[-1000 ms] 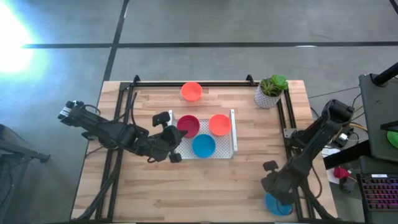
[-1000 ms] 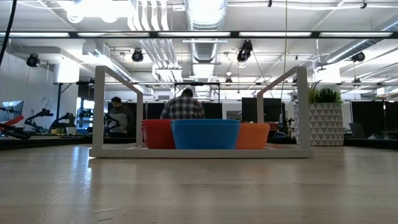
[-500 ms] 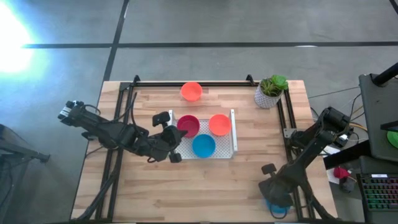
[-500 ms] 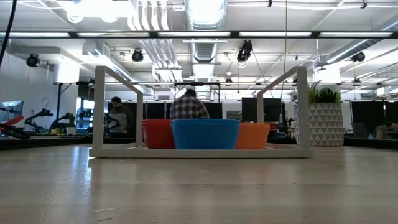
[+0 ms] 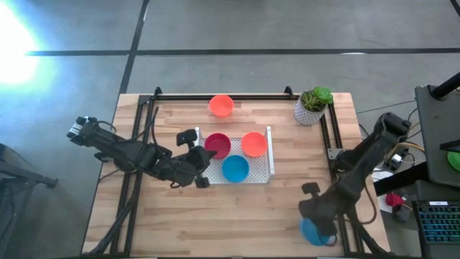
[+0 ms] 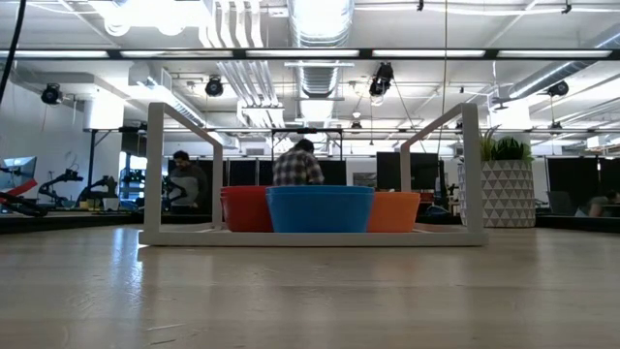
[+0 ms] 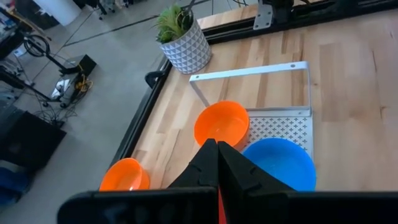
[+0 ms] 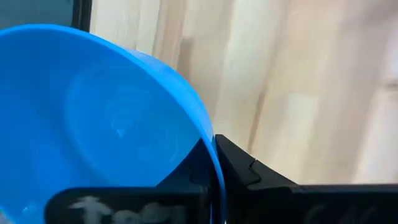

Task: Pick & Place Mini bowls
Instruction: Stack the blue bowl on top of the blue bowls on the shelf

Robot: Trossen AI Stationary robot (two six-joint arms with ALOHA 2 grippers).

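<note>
A white perforated tray [image 5: 269,160] in the middle of the table holds a red mini bowl [image 5: 217,145], an orange one [image 5: 253,144] and a blue one [image 5: 235,168]. Another orange bowl [image 5: 221,106] sits on the table near its far edge. My left gripper [image 5: 207,160] hovers shut at the tray's left edge, beside the red bowl; the left wrist view shows its fingertips [image 7: 217,160] together. At the near right corner my right gripper [image 5: 316,220] is shut on a second blue bowl [image 5: 313,232]. My right gripper pinches the blue bowl's rim [image 8: 210,157], one finger inside the bowl and one outside its wall. The fingers come from above, pointing steeply down. The bowl hangs tilted from the fingers; whether its lower side still touches the table cannot be told.
A green plant in a white pot [image 5: 313,106] stands at the far right corner. Black rails [image 5: 332,137] run along the table's sides. In the low view the tray's white frame [image 6: 472,174] rises around the three bowls, and people show in the room behind.
My right gripper sank onto the blue bowl at the near right corner, then rose and drew a little toward the table's left. The bowl has shifted with it and now shows tilted. My left arm has kept still.
</note>
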